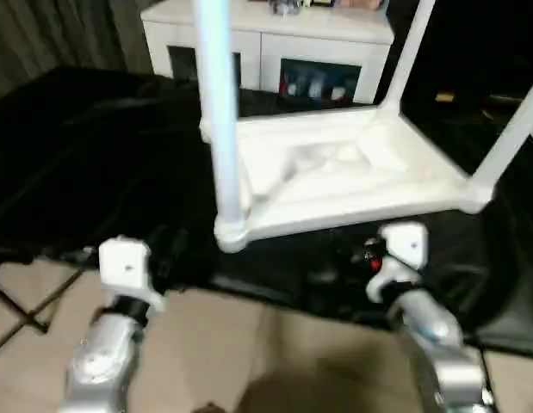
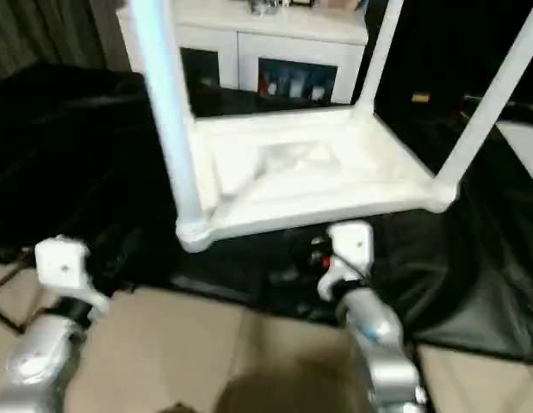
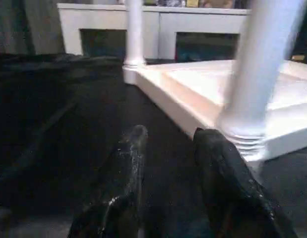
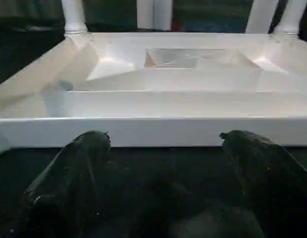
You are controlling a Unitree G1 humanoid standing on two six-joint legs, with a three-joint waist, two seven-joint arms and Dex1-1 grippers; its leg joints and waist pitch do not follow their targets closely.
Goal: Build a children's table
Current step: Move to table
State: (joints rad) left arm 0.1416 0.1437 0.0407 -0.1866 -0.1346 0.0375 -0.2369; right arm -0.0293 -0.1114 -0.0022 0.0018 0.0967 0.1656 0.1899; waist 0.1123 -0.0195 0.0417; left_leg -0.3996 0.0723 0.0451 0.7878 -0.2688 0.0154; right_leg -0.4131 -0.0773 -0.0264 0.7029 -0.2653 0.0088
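Note:
The children's table (image 1: 335,168) lies upside down on a black cloth, its ribbed underside facing up. Its white legs stand upright at the corners: two near legs and two far legs (image 1: 408,52). My left gripper (image 3: 173,134) is open just short of the near left corner, with that leg (image 3: 262,74) rising beside its fingers (image 3: 128,163). In front of the table's near long edge (image 4: 153,131) my right gripper (image 4: 165,139) is open wide. Neither gripper holds anything.
A white cabinet (image 1: 266,43) with glass-fronted doors stands behind the table. The black cloth (image 1: 94,155) covers a work table under and left of the children's table. Tan floor (image 1: 249,344) lies under my forearms. A thin black stand leg (image 1: 16,301) crosses the near left.

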